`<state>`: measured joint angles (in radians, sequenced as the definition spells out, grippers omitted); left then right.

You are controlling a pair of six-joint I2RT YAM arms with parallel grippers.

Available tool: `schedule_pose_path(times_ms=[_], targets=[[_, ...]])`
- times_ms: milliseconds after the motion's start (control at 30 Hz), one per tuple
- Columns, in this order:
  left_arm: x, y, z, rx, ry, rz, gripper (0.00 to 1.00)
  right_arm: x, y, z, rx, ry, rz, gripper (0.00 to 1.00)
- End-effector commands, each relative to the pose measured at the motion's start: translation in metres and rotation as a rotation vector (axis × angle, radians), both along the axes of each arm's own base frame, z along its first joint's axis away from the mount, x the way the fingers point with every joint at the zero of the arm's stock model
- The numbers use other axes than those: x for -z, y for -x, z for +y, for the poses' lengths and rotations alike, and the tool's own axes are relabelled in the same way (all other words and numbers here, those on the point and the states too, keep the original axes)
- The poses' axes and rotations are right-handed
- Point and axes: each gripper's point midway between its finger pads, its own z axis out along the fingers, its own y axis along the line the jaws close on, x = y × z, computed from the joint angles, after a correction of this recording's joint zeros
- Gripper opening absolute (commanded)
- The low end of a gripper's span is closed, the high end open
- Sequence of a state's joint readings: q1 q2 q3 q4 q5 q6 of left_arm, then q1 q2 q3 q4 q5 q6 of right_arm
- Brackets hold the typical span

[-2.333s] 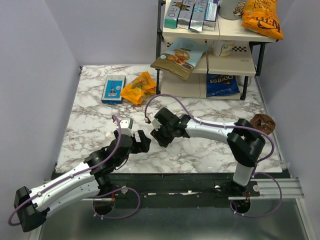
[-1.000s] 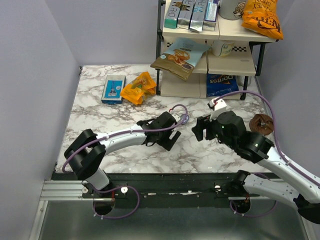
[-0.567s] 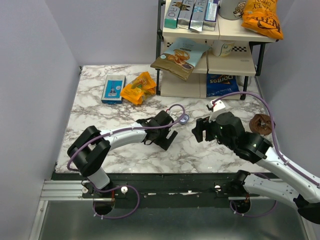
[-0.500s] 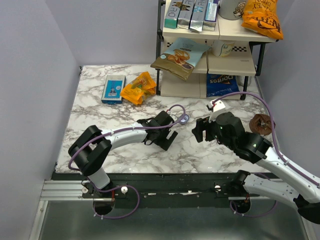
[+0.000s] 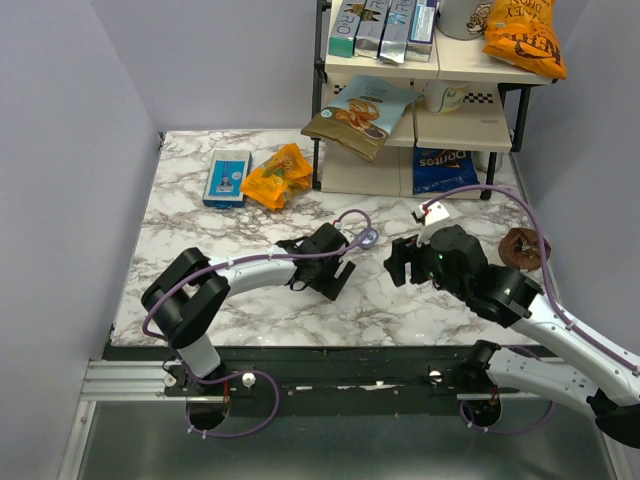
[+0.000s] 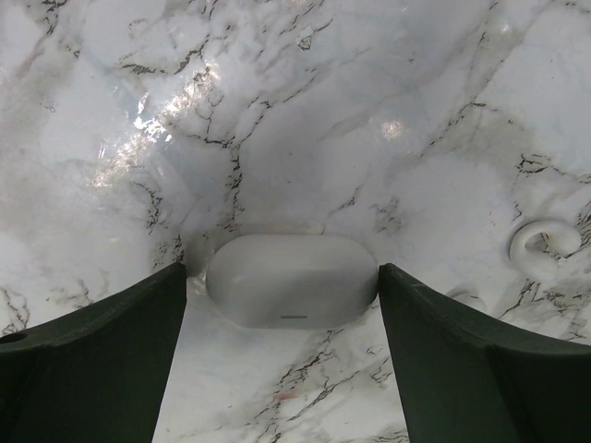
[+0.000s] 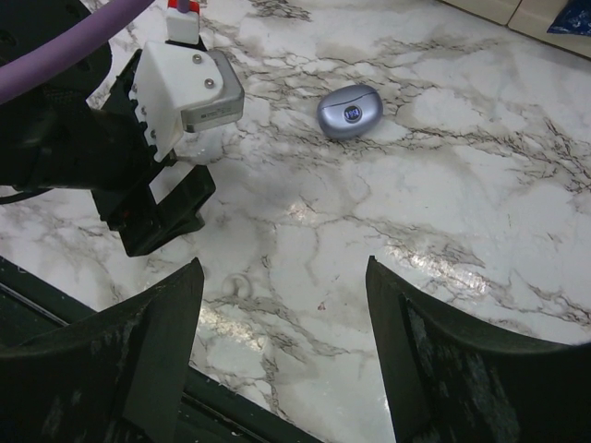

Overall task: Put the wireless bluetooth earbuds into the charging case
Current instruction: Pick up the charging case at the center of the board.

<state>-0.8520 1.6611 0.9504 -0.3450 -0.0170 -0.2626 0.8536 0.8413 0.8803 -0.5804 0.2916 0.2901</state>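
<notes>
The charging case [image 7: 351,111] is a round blue-lilac puck on the marble; it also shows in the top view [image 5: 368,238], between the two arms. No purple-lilac earbuds show in any view. My left gripper [image 6: 283,269] is open and low over the table. A pale pill-shaped closed object [image 6: 291,281] lies between its fingertips, the right finger against it and a small gap on the left. In the top view my left gripper [image 5: 338,272] is left of the puck. My right gripper [image 7: 283,263] is open and empty above bare marble; in the top view it [image 5: 398,262] is right of the puck.
A small white curled piece [image 6: 545,242] lies right of the left fingers. A shelf rack [image 5: 500,130] with snack bags stands at the back right. A blue box [image 5: 226,176] and an orange packet [image 5: 276,175] lie at the back left. A brown object [image 5: 524,246] sits at the right edge.
2.3 s ago both arms stood in a quite different pose, grippers close together. Over the last second the left elbow has crept right; both grippers have barely moved.
</notes>
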Motion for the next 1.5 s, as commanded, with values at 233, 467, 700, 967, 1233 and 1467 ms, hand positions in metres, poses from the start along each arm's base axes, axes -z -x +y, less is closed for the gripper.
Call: schedule_pose_path(times_ms=[233,467,700,967,1233,1467], targets=[[0.010,0.010,0.005,0.006,-0.020,0.035,0.94,0.005,0.001,-0.003,0.004,0.008,-0.001,0.79],[0.006,0.011,0.010,0.002,-0.029,0.029,0.96,0.007,0.002,-0.003,0.006,0.008,0.002,0.79],[0.007,0.015,0.021,-0.005,-0.072,0.026,0.95,0.010,0.003,-0.004,0.007,0.009,0.008,0.79],[0.010,0.015,0.021,0.011,-0.125,0.012,0.94,0.010,0.003,-0.006,0.014,0.006,0.003,0.79],[0.010,0.015,0.012,0.036,-0.128,-0.005,0.92,0.010,0.003,-0.007,0.017,0.008,0.000,0.79],[0.008,0.011,0.010,0.071,-0.137,-0.024,0.94,0.009,0.003,-0.007,0.017,0.008,-0.002,0.79]])
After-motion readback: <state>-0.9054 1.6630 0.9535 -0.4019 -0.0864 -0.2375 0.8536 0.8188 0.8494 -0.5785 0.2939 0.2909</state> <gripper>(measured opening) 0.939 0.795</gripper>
